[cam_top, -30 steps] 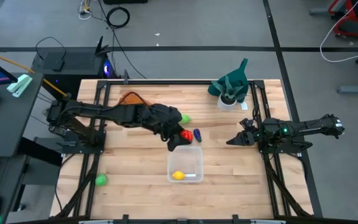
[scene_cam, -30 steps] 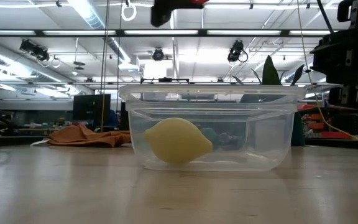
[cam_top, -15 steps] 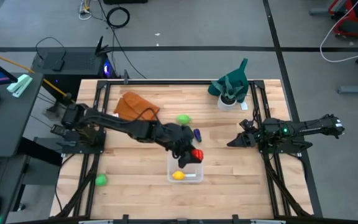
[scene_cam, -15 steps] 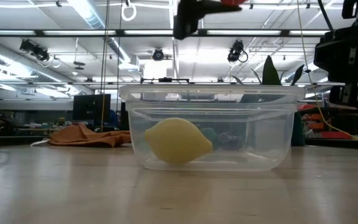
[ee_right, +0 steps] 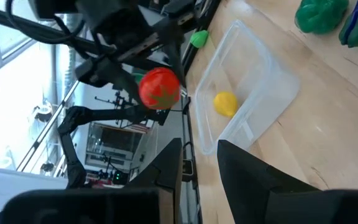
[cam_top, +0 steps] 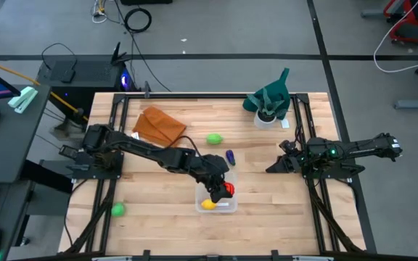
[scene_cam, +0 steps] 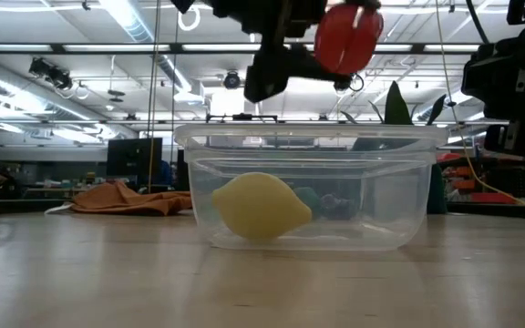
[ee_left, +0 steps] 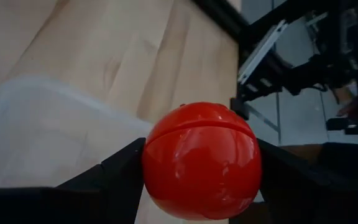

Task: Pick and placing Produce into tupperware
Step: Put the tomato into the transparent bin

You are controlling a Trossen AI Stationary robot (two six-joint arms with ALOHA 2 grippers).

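My left gripper (cam_top: 226, 190) is shut on the red toy fruit (cam_top: 228, 190) above the clear tub (cam_top: 231, 205). In the low view the red fruit (scene_cam: 347, 40) hangs above the tub's rim (scene_cam: 308, 134). A yellow toy lemon (cam_top: 208, 204) lies on the tub's floor. A light green piece (cam_top: 214, 138) and a purple piece (cam_top: 230, 156) lie on the table beyond the tub. Another light green piece (cam_top: 117, 209) lies near the front left. My right gripper (cam_top: 273, 167) is open and empty, to the right of the tub. My left gripper pinches the red fruit between its two fingers, one finger (ee_left: 124, 175) on each opposite side of the round body (ee_left: 160, 163). The fingers come slanting down from the table's far left. The fruit is lifted clear, above the tub's opening.
An orange-brown cloth (cam_top: 158, 125) lies at the far left of the table. A dark green cloth with a white cup (cam_top: 269, 106) stands at the far right. Black frame rails (cam_top: 296, 123) run along the table's sides.
My left gripper has carried the red fruit from beyond the tub toward the table's near edge and a little right, and now holds it over the tub. It has stayed shut on the fruit. The arm has moved off the orange-brown cloth.
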